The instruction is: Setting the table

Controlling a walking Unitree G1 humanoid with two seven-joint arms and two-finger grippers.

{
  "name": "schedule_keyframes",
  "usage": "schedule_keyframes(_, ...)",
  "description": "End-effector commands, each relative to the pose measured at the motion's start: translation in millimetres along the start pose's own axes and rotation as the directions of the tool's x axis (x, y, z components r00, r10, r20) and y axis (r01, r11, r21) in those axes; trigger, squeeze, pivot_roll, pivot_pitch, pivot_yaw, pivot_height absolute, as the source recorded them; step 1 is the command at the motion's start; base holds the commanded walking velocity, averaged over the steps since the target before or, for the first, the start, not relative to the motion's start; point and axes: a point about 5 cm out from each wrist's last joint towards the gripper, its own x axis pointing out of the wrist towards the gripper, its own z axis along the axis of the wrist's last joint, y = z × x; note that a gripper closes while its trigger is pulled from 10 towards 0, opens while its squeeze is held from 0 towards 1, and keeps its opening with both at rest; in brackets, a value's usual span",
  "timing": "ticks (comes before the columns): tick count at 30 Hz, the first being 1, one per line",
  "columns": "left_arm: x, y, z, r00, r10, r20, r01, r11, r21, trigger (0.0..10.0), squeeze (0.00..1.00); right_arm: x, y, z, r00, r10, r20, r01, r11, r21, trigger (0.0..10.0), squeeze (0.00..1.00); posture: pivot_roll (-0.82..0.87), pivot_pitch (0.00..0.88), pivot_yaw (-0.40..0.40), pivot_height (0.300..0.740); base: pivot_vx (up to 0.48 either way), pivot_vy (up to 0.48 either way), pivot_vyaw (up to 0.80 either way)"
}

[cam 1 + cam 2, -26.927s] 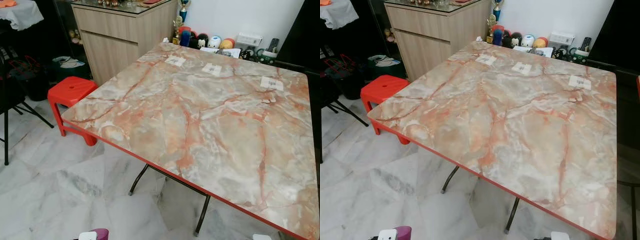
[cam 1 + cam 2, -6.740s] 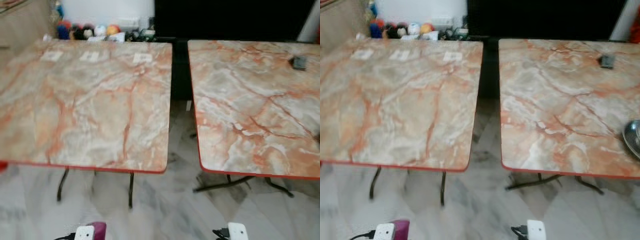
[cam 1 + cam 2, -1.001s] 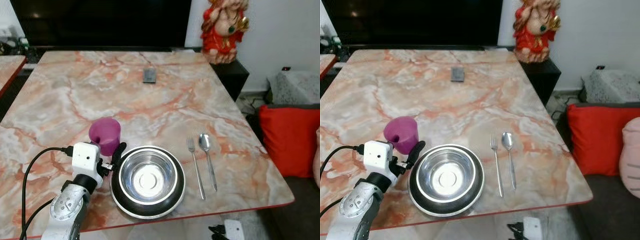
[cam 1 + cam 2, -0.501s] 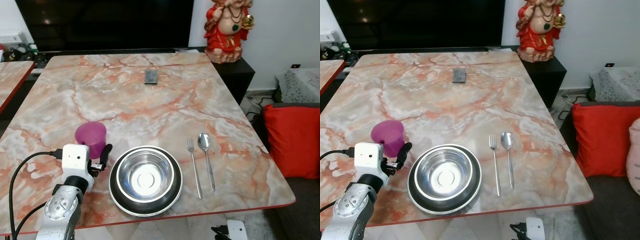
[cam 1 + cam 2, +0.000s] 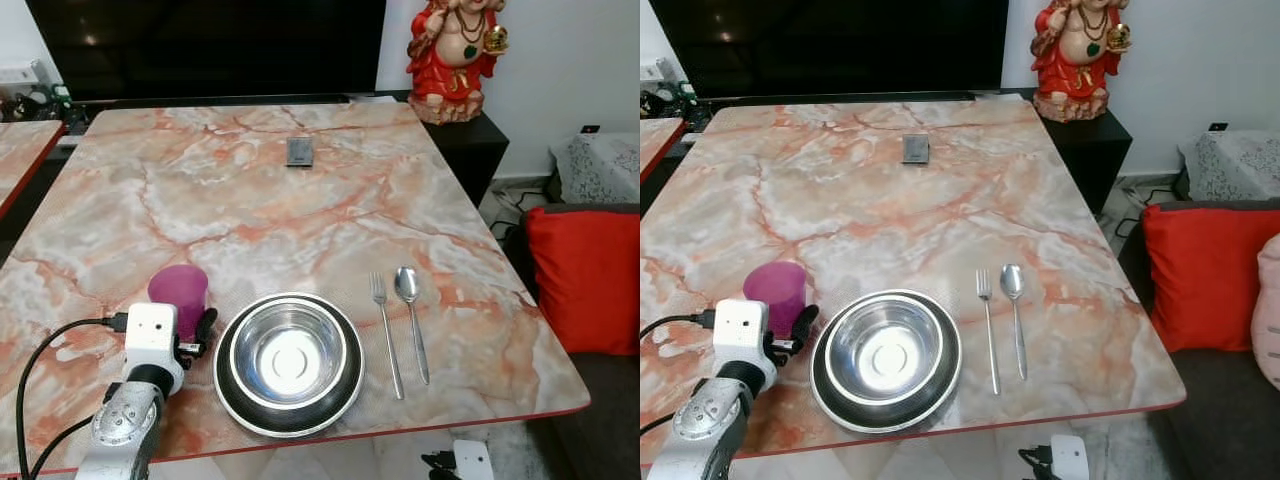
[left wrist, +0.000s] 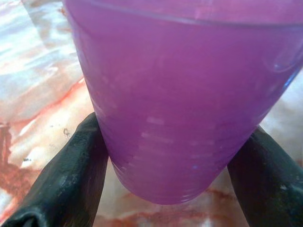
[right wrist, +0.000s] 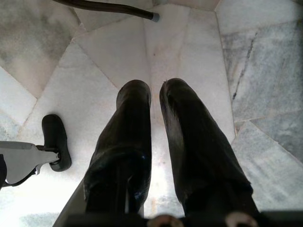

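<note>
1. Five pieces make up the setting at the near edge of the marble table (image 5: 330,190): a purple cup (image 5: 178,293), a steel bowl (image 5: 289,361), a dark plate under it, a fork (image 5: 385,333) and a spoon (image 5: 411,320).
2. The cup is held upright just left of the bowl, on its far side, where a drink would sit beside a place setting.
3. The left gripper (image 6: 165,156) has a black finger on each side of the cup's lower wall, clasping it low, likely to keep it steady as it goes down.
4. Its base is clear of the marble.
5. Fork and spoon lie parallel just right of the bowl, handles toward the near edge, ready for a diner.
6. The right gripper (image 7: 154,101) hangs idle over the floor tiles (image 7: 265,71), fingers nearly together and holding nothing.
7. A small dark object (image 5: 299,151) lies far up the table, well apart.
</note>
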Motion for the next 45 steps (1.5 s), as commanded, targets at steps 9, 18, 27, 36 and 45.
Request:
schedule_keyframes(9,-2.8,0.5,-14.4,0.997,0.015,-0.07,-0.017,1.0,-0.024,10.0,0.49,-1.8,-2.2,-7.8,0.999,-0.001,-0.032,0.001,1.0,-0.002,10.0,0.0,0.02,0.1,-0.028,0.74,0.0,0.0,0.0)
schedule_keyframes(18,-4.3,1.0,-15.9,0.997,0.018,-0.078,-0.02,0.999,-0.026,10.0,0.49,-1.8,-2.2,-7.6,0.999,0.0,-0.034,0.0,1.0,-0.005,10.0,0.0,0.02,0.101,-0.03,0.74,0.0,0.0,0.0)
schedule_keyframes(27,-4.3,2.0,-14.8,0.997,0.021,-0.076,-0.023,0.999,-0.023,10.0,0.87,-1.4,-1.9,-6.6,1.0,-0.001,-0.032,0.001,1.0,-0.002,10.0,0.0,0.02,0.105,-0.031,0.74,0.0,0.0,0.0)
schedule_keyframes(36,-5.1,3.9,-14.0,0.997,0.025,-0.076,-0.026,1.0,-0.011,10.0,0.85,-1.2,-1.5,-6.2,0.999,0.0,-0.032,0.0,1.0,-0.001,10.0,0.0,0.03,0.108,-0.03,0.74,0.0,0.0,0.0)
schedule_keyframes(45,-10.6,8.3,-11.4,0.997,0.038,-0.072,-0.037,0.999,0.013,10.0,0.0,-1.3,-1.9,-6.1,0.999,0.001,-0.034,-0.001,1.0,-0.004,10.0,0.0,0.03,0.111,-0.032,0.74,0.0,0.0,0.0)
